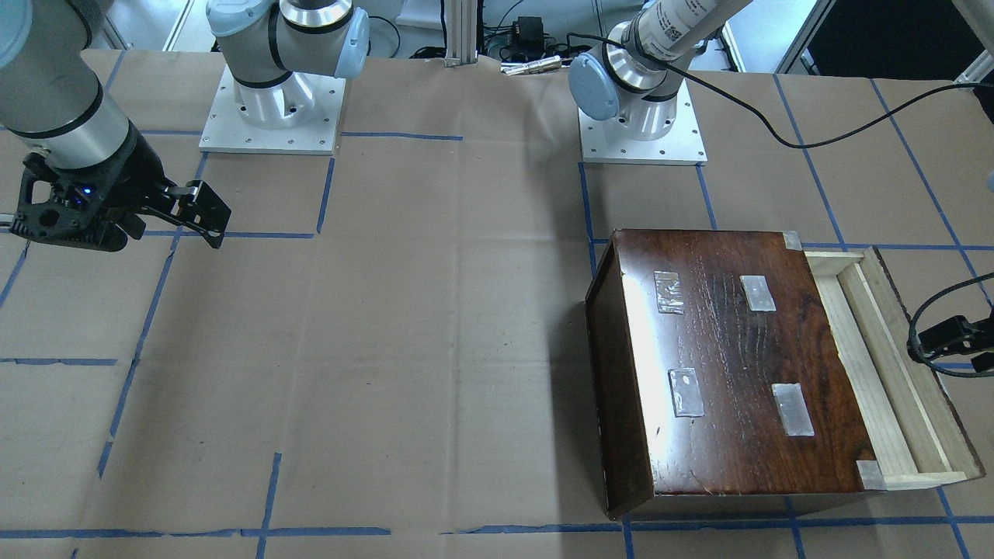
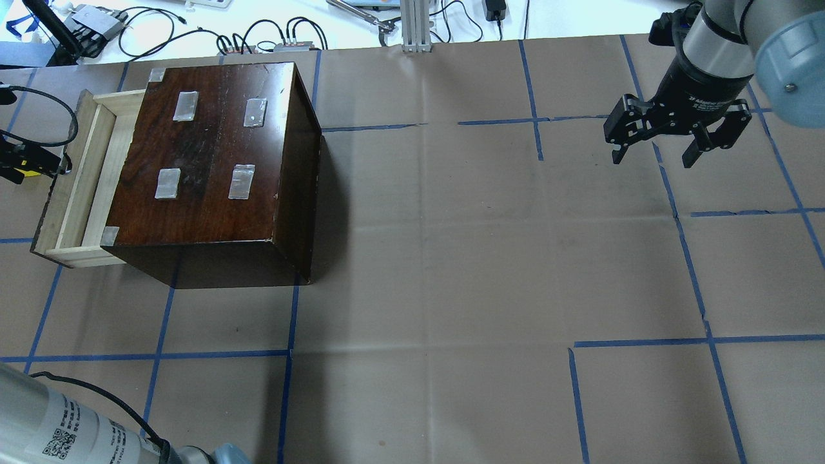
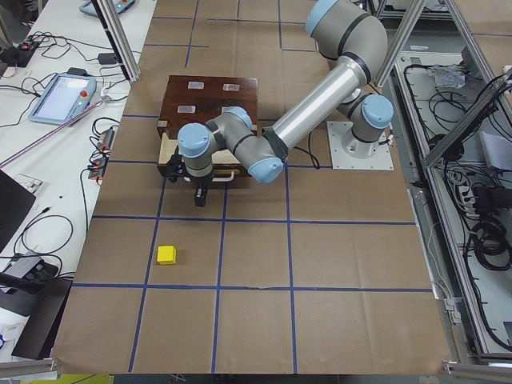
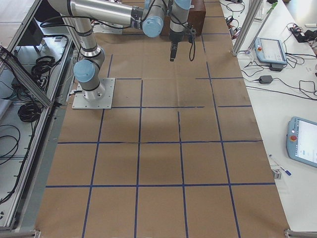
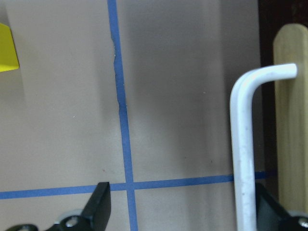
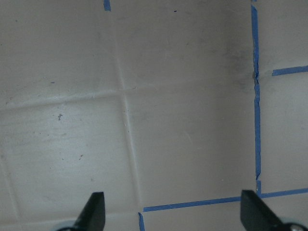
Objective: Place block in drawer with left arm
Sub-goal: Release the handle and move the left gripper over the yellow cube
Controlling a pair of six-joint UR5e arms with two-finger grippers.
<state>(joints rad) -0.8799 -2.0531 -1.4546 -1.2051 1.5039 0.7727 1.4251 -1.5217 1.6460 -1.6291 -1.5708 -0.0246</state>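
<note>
Robotics lab: 2 teach pendants [image 4: 303, 143], aluminium framing [image 3: 120, 40], cable bundles [image 3: 484, 232], blue-tape grid [image 4: 148, 142] on paper-covered table [image 4: 158, 163].

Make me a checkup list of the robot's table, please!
surface: brown paper with blue tape squares.
block: yellow, on the paper outside the drawer, untouched.
drawer: pulled out of the dark box; the part showing holds nothing.
clutter: nothing seen.
grippers: left gripper open, above the paper by the drawer front; right gripper open, empty, far from the box.
cables: black cable hangs loose off the left arm.
surroundings: tablet on a side bench.
</note>
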